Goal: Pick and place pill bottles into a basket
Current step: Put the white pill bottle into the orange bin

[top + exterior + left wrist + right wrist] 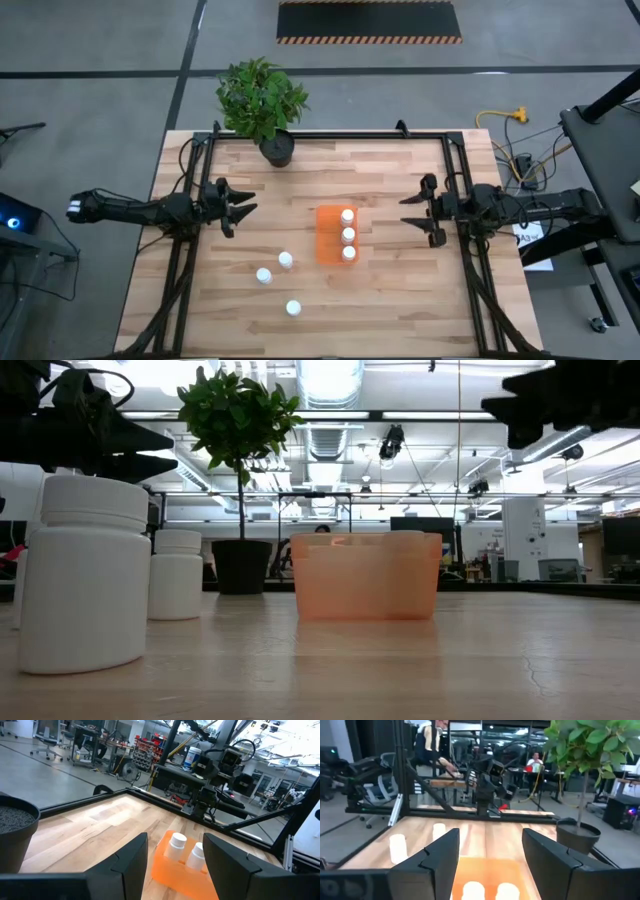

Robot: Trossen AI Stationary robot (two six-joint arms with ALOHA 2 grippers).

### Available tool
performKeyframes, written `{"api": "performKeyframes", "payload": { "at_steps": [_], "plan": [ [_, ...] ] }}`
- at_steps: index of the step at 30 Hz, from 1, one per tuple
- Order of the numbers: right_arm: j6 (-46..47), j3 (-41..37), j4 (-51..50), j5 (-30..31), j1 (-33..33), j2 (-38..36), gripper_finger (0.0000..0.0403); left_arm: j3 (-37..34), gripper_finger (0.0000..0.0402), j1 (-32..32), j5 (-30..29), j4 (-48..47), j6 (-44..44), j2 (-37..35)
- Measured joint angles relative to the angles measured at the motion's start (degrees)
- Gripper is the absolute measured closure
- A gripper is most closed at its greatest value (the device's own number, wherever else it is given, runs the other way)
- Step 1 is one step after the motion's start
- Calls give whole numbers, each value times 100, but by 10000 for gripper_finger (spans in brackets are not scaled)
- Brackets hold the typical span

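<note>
The orange basket (335,235) stands mid-table with three white pill bottles (348,235) in a row along its right side; it also shows in the low view (365,575), the left wrist view (170,870) and the right wrist view (485,870). Three more bottles stand on the table near its front: one (286,260), one (264,275) and one (293,308). My left gripper (243,205) is open and empty, above the table left of the basket. My right gripper (410,212) is open and empty, right of the basket.
A black pot with a green plant (275,148) stands at the table's far edge, left of centre. Black frame rails (180,260) run along the table's left, right and far sides. People show in the room beyond the table in the right wrist view (432,742).
</note>
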Motion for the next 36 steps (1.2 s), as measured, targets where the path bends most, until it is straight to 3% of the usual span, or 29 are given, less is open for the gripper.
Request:
{"api": "performKeyframes", "payload": {
  "at_steps": [16,19,36],
  "plan": [
    [-399,-894,159,-36,2,-1549,197,0,228,0,0,0,0,1],
    [-497,-906,-182,-36,2,-1756,197,0,228,0,0,0,0,1],
    [-1243,-906,-1312,25,2,-1866,197,0,228,0,0,0,0,-2]
  ]
}}
